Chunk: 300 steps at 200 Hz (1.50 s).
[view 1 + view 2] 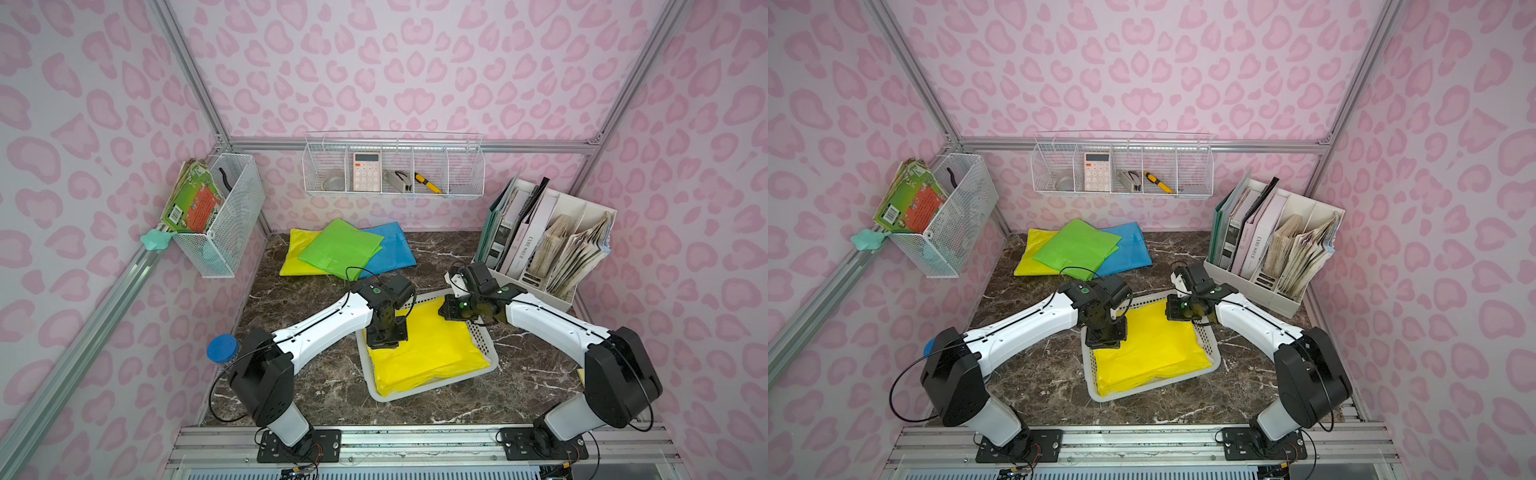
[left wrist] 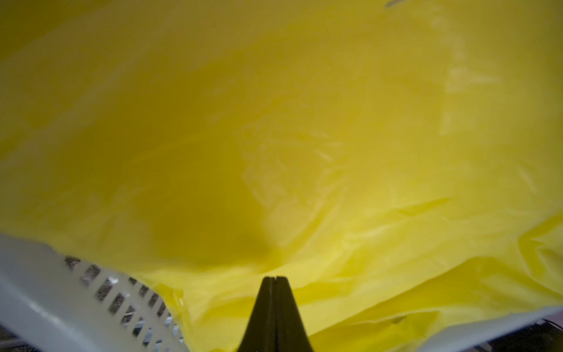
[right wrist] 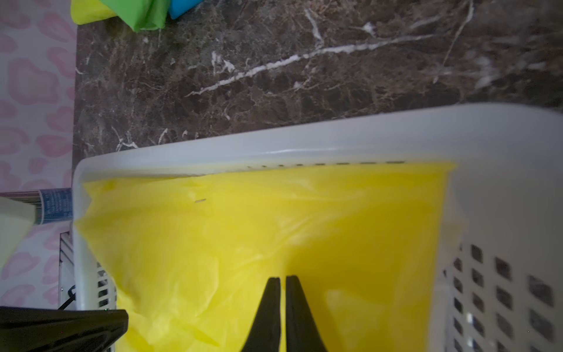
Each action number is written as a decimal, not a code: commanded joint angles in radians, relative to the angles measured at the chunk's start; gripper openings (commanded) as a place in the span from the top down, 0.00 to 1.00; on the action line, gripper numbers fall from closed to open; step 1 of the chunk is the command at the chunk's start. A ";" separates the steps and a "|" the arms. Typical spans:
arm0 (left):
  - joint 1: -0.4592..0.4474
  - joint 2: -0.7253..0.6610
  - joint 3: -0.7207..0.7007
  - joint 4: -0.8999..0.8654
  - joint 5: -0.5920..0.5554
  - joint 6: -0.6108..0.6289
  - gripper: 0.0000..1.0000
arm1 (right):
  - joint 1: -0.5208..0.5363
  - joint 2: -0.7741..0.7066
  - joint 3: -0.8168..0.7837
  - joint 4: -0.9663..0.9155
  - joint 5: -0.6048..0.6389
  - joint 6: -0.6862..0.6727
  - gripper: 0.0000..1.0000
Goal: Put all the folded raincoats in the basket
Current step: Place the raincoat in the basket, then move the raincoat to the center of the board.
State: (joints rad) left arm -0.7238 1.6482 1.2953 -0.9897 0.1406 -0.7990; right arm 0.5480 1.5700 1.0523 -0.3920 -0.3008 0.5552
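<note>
The folded yellow raincoat lies inside the low white perforated basket at the middle of the marble table. My left gripper points down onto the raincoat's left corner, jaws pressed together with nothing between them. My right gripper hovers over the raincoat's far corner just inside the basket rim, its jaws shut to a hairline gap and holding nothing. Yellow plastic fills both wrist views, and the basket wall shows beside it.
A pile of folded raincoats lies at the back left: yellow, green and blue. A white file organiser stands at the back right near my right arm. Wire baskets hang on the walls. A blue-lidded jar stands by my left arm.
</note>
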 commanded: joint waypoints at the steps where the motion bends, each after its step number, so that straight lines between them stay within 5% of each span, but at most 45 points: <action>1: 0.020 0.027 -0.020 -0.008 -0.011 0.015 1.00 | -0.020 0.018 -0.007 0.018 0.059 -0.003 0.90; 40: 0.021 -0.036 -0.022 -0.029 -0.018 0.007 0.99 | -0.048 -0.021 0.002 -0.038 0.129 -0.054 0.90; 90: 0.048 -0.212 0.048 -0.112 -0.092 0.032 0.61 | -0.034 -0.125 0.073 -0.052 0.029 -0.071 0.66; 134: 0.229 -0.427 -0.032 -0.204 -0.161 0.021 0.47 | 0.031 -0.137 0.095 -0.032 0.028 -0.049 0.55; 160: 0.332 -0.590 -0.137 -0.184 -0.217 0.026 0.22 | 0.060 -0.127 0.121 -0.040 0.043 -0.052 0.49; 179: 0.434 -0.646 -0.163 -0.156 -0.196 0.046 0.19 | 0.082 -0.129 0.134 -0.030 0.060 -0.057 0.47; 217: 0.611 -0.471 -0.092 -0.087 -0.080 0.119 0.21 | 0.100 -0.118 0.143 -0.009 0.060 -0.046 0.45; 300: 0.759 0.125 0.177 0.197 0.132 0.075 0.26 | 0.135 -0.152 0.101 -0.004 0.062 -0.025 0.45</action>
State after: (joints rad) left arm 0.0013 1.6451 1.3823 -0.8577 0.1967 -0.7200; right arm 0.6773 1.4368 1.1770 -0.4133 -0.2405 0.5190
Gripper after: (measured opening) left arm 0.744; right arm 0.546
